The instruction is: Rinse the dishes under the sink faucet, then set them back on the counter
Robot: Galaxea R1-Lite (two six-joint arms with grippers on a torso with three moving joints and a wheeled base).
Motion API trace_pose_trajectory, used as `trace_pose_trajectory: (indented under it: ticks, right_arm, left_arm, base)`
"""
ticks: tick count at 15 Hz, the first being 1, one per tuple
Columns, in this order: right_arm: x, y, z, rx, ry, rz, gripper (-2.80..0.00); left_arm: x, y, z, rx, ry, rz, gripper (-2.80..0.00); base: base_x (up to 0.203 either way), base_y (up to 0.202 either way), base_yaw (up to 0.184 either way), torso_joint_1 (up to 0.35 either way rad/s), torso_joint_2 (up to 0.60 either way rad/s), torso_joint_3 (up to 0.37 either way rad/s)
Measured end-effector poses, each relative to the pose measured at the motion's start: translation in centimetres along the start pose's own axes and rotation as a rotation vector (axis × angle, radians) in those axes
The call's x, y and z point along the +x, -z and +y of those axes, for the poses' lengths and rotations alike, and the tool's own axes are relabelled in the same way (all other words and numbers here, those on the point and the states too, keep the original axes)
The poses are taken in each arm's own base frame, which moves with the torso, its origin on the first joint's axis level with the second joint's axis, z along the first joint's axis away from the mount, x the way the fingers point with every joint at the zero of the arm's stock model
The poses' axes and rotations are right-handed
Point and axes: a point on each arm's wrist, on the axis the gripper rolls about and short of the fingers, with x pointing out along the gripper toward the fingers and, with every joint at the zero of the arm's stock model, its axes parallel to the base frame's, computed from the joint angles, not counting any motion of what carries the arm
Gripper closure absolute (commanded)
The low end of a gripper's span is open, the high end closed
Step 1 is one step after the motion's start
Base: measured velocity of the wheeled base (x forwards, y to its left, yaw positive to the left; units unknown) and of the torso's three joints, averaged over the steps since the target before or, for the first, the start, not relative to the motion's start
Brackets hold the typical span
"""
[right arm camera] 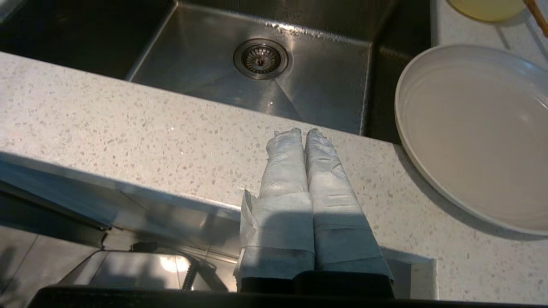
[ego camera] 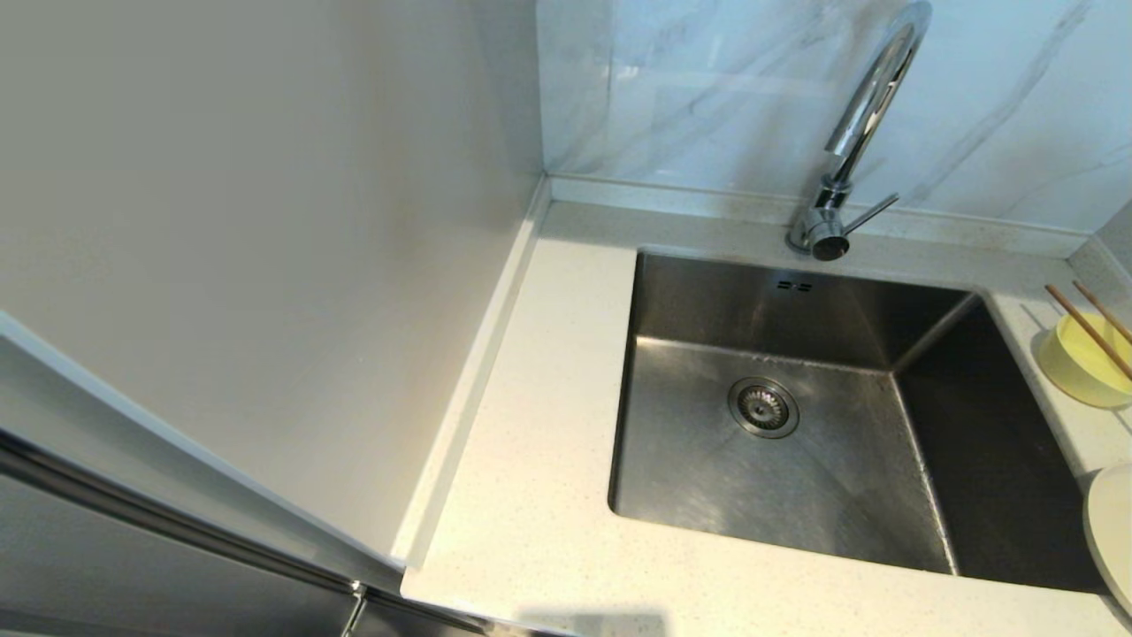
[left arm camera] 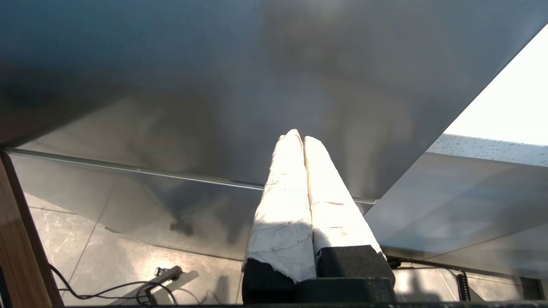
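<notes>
Right hand (right arm camera: 303,132), wrapped fingers pressed together, empty, above off-white speckled stone table (right arm camera: 128,124). Beside it: large cream-white round plate (right arm camera: 475,132), rigid, slick, breakable; grip at rim. Beyond: small pale-yellow bowl (ego camera: 1081,361) bearing thin brown wooden chopsticks (ego camera: 1089,329). Left hand (left arm camera: 303,139) closed, parked low.

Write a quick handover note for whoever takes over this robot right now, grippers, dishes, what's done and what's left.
Left gripper: shut, empty, parked low beside a steel panel, away from the sink.
Right gripper: shut, empty, over the counter at the sink's near edge.
Bowl with chopsticks resting across it and plate sit on the counter right of the sink.
Faucet shows no water running.
Done: nothing evident. Left: rinse each dish, return it to the counter.
</notes>
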Motion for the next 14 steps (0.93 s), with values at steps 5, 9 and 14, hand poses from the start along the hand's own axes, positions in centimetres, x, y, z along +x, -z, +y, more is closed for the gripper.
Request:
trace_pose_trajectory:
  ticks: [5,9,14]
  right_arm:
    - [0.11,0.20,0.00,0.042,0.003,-0.003,0.00]
    - [0.11,0.23,0.00,0.058,0.005,-0.001,0.00]
    - [0.11,0.25,0.00,0.058,0.005,0.001,0.00]
  left_arm:
    - [0.00,0.00,0.00,0.000,0.000,0.000,0.00]
    - [0.00,0.00,0.00,0.000,0.000,0.000,0.00]
    - [0.00,0.00,0.00,0.000,0.000,0.000,0.00]
  base:
    - [0.000,0.000,0.000,0.000,0.00,0.000]
    - [0.000,0.000,0.000,0.000,0.00,0.000]
    - [0.000,0.000,0.000,0.000,0.00,0.000]
